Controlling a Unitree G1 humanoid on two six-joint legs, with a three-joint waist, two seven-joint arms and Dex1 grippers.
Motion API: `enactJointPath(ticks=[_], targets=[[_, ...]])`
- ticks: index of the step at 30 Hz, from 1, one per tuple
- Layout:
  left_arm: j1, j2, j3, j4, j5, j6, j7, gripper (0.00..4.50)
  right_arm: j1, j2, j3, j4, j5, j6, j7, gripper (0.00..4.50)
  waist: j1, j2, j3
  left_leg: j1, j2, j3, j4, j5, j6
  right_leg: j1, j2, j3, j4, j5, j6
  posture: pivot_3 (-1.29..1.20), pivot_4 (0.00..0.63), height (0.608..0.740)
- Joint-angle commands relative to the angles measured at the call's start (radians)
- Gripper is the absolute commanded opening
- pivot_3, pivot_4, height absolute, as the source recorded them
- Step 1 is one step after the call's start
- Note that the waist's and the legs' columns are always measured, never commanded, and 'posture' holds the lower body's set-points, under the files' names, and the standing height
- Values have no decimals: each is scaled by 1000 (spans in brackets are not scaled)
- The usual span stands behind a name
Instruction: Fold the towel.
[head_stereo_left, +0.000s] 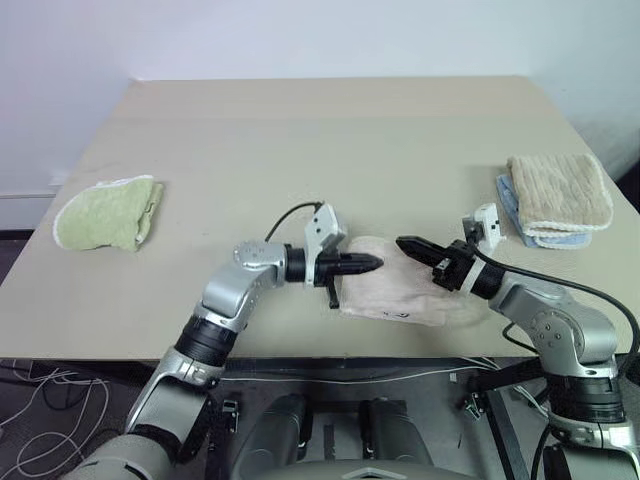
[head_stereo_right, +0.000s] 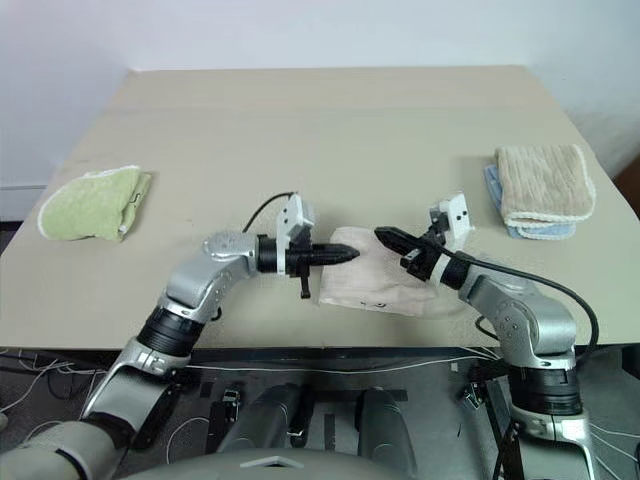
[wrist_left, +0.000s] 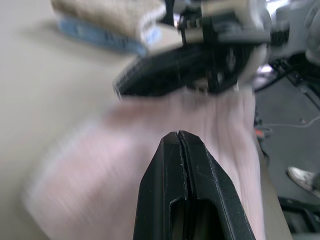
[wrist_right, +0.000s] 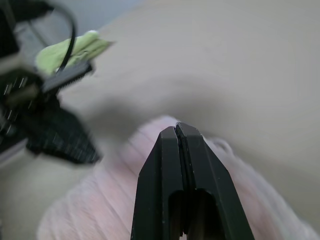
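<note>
A pale pink terry cloth towel lies bunched in a loose, folded-over heap near the front edge of the wide beige tabletop, roughly midway along it. A whitish stitched edge runs along its near side, with a tiny dark mark on it.

The left gripper reaches in from the towel's left side, lying nearly level, its two black fingers pressed together with nothing between them. The tip sits over the towel's left end; whether it touches the cloth is hard to say. The right gripper comes from the opposite side, also nearly level and pinched tight together on nothing, its tip over the towel's upper middle. The two tips point at each other, close but apart, with pink cloth beneath both. In the left wrist view the right gripper's black body crosses just ahead of the closed fingers.

Off to the far left of the table, well apart from the arms, rests a light green folded terry towel. At the far right lies a beige ribbed towel stacked on a pale blue cloth, whose edge peeks out below and to the left. A black cable loops up from the left wrist.
</note>
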Motion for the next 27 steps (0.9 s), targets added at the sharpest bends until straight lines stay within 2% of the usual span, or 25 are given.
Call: enactJointPath(ticks=[1,6,8,12,14,16,19,23,27], targets=[[-8,-27,-7,25,0,35,22,24,36,40,8,1,24,1,-4,0,1,0,0,0,0,0,0,0,0,0,0,0,0,0,0,0,150,740],[6,-22,-62,150,82,-21,21,24,77,100,93,111,-73,-70,-3,0,-6,0,-1,3,0,0,0,0,0,2,0,0,1,0,0,0,150,740],[3,-36,-41,175,71,-19,27,24,78,113,121,154,-110,-101,1,0,-12,-3,-3,4,0,0,0,0,0,4,1,0,1,0,0,0,150,740],[7,-19,-29,138,50,22,2,24,70,75,153,154,-127,-106,62,0,-29,-3,-5,20,1,-3,-3,-2,-2,23,0,-3,-9,-3,-3,0,150,740],[5,-11,3,123,12,57,-14,24,49,62,128,148,-101,-84,74,0,-32,-3,-5,20,1,-4,-3,-2,-2,27,1,-5,-13,-3,-3,0,150,740],[-8,-10,55,100,-42,99,-14,0,30,37,106,127,-74,-60,98,374,-32,-3,-5,20,1,-5,-3,-2,-2,26,0,-5,-13,-3,-3,0,150,740],[-28,-2,129,27,-140,177,-27,593,-2,3,71,101,-42,-38,118,1235,-30,-3,-4,16,1,-5,-4,-2,-1,18,0,-5,-13,-1,0,0,150,740],[-69,2,236,-38,-254,329,42,1875,-44,-53,29,51,4,-6,145,2572,-25,-2,-4,10,1,-5,-4,-2,-1,15,0,-6,-12,0,1,0,150,740],[-91,40,312,-55,-301,480,145,3281,-67,-126,1,16,27,19,176,3940,-25,-2,-4,10,1,-4,-4,-2,-1,15,0,-6,-13,0,1,0,150,740]])
